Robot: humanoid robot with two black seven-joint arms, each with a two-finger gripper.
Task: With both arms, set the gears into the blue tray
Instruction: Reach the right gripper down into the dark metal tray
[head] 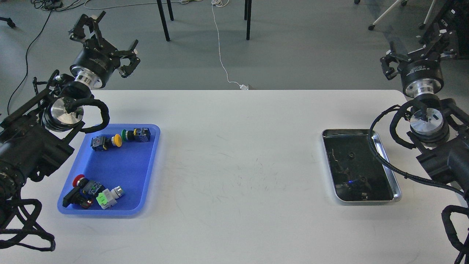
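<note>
The blue tray [121, 172] lies at the table's left and holds only coloured push-button switches. The steel tray [394, 183] on the right is empty. My left gripper [105, 42] is raised beyond the table's far left corner, open and empty, well above and behind the blue tray. My right gripper [416, 53] hovers past the far right corner, fingers spread, nothing held, behind the steel tray.
Several switches lie in the blue tray: yellow [116, 140] and green [128, 135] at its back, red [78, 180] and a white-green one [108, 198] at its front. A white cable [221, 55] and chair legs are on the floor behind.
</note>
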